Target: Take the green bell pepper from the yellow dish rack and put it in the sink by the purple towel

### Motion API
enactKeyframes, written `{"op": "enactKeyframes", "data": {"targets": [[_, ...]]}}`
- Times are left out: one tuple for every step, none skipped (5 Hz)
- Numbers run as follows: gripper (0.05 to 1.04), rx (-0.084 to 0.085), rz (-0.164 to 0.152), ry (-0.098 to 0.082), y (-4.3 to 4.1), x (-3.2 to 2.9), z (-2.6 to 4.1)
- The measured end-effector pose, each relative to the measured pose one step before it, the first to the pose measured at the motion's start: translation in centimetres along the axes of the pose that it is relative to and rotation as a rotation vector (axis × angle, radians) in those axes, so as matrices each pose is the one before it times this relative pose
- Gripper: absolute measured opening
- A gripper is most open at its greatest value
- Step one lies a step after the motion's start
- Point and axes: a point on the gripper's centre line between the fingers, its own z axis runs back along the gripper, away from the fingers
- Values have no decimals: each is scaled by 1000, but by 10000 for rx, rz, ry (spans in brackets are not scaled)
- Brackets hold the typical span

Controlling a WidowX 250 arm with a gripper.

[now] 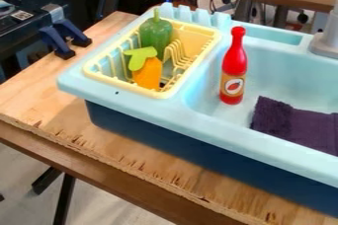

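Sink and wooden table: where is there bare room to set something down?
Bare room: the sink floor behind the purple cloth, right of the red bottle; the wooden table left of the sink, nearer than the blue clamps. Crowded: the yellow rack, holding a green pepper and orange carrot; the bottle-to-cloth gap looks tight.

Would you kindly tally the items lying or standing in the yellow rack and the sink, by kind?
Red bottle: 1
Green pepper: 1
Orange carrot with a green top: 1
Dark purple cloth: 1
Total: 4
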Motion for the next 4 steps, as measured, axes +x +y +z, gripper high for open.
{"op": "enactKeyframes", "data": {"targets": [[1001,57,81,388,343,-27,-1296],[1001,-381,668,-272,2572,758,929],[1001,69,841,-501,3275,840,1604],[1001,330,214,-135,2061,320,583]]}}
